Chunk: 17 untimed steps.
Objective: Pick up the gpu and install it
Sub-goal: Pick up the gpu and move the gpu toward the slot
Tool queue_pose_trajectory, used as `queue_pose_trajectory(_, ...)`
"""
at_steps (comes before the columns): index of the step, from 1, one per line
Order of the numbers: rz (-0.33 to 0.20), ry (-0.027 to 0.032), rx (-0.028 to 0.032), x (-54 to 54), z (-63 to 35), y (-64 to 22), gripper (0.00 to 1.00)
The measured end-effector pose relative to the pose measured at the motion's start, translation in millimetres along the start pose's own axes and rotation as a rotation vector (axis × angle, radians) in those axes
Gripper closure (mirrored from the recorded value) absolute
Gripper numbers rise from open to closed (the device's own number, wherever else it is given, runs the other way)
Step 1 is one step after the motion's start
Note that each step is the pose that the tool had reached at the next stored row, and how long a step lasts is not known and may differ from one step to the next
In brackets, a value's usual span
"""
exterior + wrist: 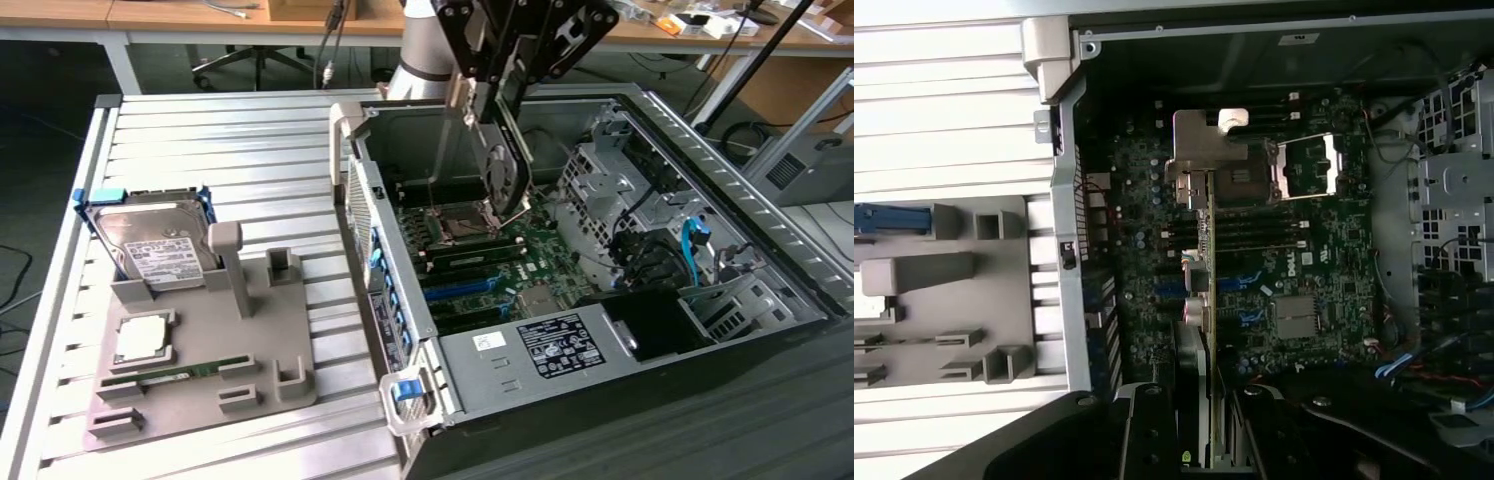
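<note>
Currently partway: pickup done, installation not finished. gpu [503, 175] [1210, 290] off the desk [227, 150], hanging upright and edge-down, clamped between the fingers of the end effector [497, 100] [1199, 440]. Located inside the open computer case [414, 140], over the motherboard [534, 260]; lower edge still well above the board, not touching it or seated in a slot. Judged remaining: seating and letting go. Containers: computer case, lying on its side, lid off, containing motherboard, drive cage [607, 170], blue cable [691, 245], labelled power supply [554, 345]. Grey fixture [187, 400] on the desk, just beside the case, carrying hard drive [158, 250] standing at its far end, square chip [143, 340] lying flat, green memory stick [174, 375] standing on its long edge nearer the front.
</note>
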<state>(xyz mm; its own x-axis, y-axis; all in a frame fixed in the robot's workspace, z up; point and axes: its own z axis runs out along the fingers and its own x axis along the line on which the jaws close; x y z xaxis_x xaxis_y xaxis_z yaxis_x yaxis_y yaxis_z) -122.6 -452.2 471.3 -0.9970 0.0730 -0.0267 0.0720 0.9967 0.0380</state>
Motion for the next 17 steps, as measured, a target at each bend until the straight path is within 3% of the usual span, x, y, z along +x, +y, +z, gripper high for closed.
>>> queue_pose_trajectory(17,0.0,-0.0001,0.0019,-15.7,4.0,1.0,0.73)
